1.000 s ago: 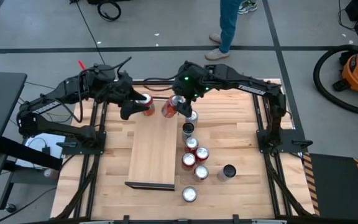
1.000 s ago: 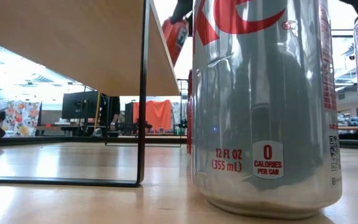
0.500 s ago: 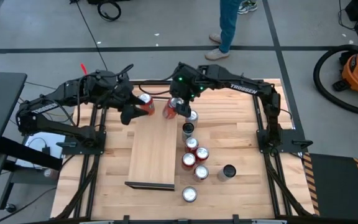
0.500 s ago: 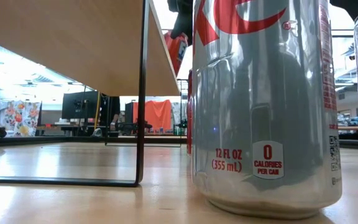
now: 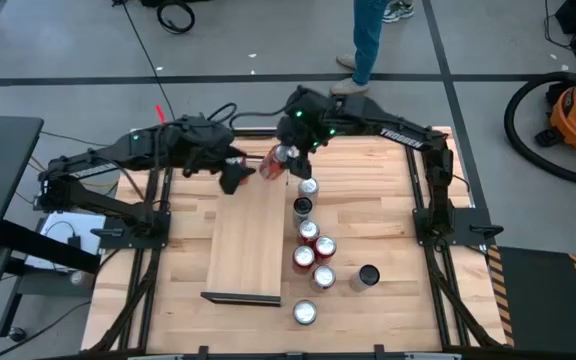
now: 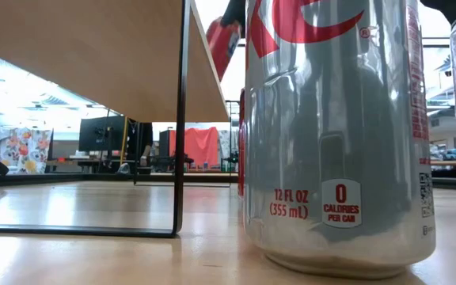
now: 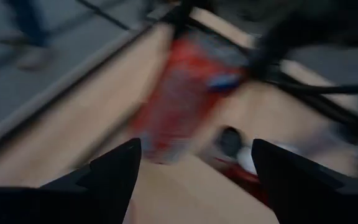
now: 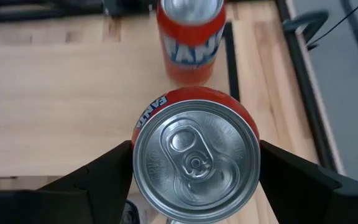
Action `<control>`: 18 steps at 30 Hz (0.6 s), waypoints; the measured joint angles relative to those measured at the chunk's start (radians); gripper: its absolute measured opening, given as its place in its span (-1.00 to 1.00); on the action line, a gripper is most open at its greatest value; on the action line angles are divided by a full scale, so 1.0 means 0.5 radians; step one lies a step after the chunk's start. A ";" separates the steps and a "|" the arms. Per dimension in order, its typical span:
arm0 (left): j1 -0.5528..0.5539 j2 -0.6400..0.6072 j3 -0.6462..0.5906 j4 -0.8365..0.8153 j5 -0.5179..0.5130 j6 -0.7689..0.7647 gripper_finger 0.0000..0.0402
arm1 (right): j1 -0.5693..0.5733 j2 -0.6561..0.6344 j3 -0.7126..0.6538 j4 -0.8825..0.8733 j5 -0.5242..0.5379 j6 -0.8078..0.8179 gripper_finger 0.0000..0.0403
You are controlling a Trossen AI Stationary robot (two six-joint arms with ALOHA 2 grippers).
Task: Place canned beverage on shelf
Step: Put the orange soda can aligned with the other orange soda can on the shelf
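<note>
My right gripper (image 5: 284, 160) is shut on an orange Fanta can (image 8: 194, 158), held above the far end of the shelf (image 5: 248, 240), a pale board on thin black legs. A second Fanta can (image 8: 190, 40) stands upright on the shelf near that end's dark lip. My left gripper (image 5: 235, 180) hovers just left of the held can, over the shelf's far end. In the blurred left wrist view its fingers stand open with a red-orange can (image 7: 185, 93) beyond them. The low view shows the held can (image 6: 224, 36) above the shelf's edge. My right gripper pinches the can between its two fingers (image 8: 107, 177), one on each side of the can's wall (image 8: 139, 124) just below the top rim. The fingers slant downward from the table's right. The can is lifted clear of the shelf, top up and slightly tilted.
A row of several cans (image 5: 308, 235) stands on the tabletop right of the shelf, with a dark can (image 5: 368, 275) and a silver one (image 5: 305, 312) nearer. One silver can (image 6: 331, 134) fills the low view. A person's legs (image 5: 368, 40) stand beyond the table.
My left gripper has swung toward the table's right, along the shelf's far end toward the held can, and now covers the standing can in the high view. My right gripper has risen slightly with its can.
</note>
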 joint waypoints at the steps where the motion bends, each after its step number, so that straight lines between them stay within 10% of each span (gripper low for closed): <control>1: 0.001 0.010 -0.003 0.000 -0.088 0.041 0.58 | 0.000 0.000 0.049 -0.035 -0.002 0.000 0.57; 7: 0.000 0.052 -0.001 0.050 -0.397 0.164 0.58 | 0.002 -0.068 0.120 -0.100 -0.051 0.057 0.57; 18: -0.002 0.119 0.001 0.096 -0.375 0.228 0.58 | 0.034 -0.099 0.115 0.092 -0.097 0.135 0.57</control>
